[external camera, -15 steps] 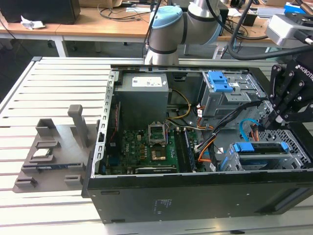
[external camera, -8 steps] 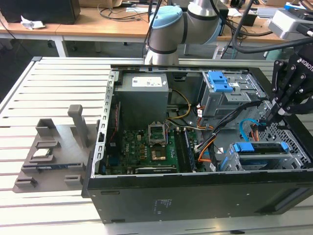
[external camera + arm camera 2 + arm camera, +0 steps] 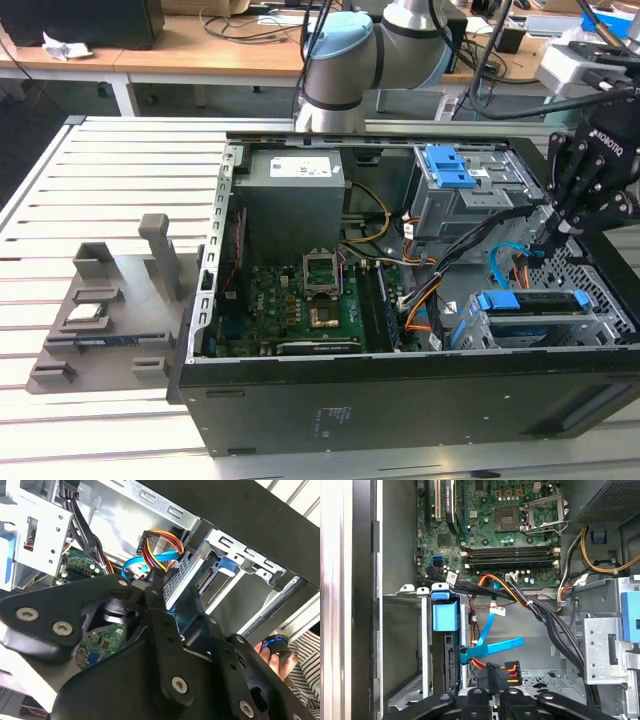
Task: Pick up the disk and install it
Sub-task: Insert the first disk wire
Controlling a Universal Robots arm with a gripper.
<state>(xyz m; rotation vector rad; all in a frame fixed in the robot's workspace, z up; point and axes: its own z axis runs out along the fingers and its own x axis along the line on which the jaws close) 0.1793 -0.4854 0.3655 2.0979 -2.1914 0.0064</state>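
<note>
The disk (image 3: 530, 300), showing its bright blue bracket, sits inside the lower drive cage (image 3: 590, 325) at the exterior view's right of the open computer case. My black gripper (image 3: 541, 245) hangs just above and behind that cage, among the cables. In the first wrist view my gripper (image 3: 487, 696) is shut beside a black power connector (image 3: 506, 672) with orange, red and yellow wires. A blue flat cable (image 3: 492, 647) runs to the disk's end beside the blue bracket tab (image 3: 445, 612). The second wrist view has the fingertips (image 3: 150, 582) meeting under the coloured wires (image 3: 157, 547).
An upper metal cage with a blue latch (image 3: 448, 165), the power supply (image 3: 295, 195) and the motherboard (image 3: 300, 295) crowd the case. Black cable bundles (image 3: 545, 617) cross near my gripper. A grey fixture (image 3: 110, 300) stands on the slatted table. A person's hand (image 3: 272, 650) holds a small object outside the case.
</note>
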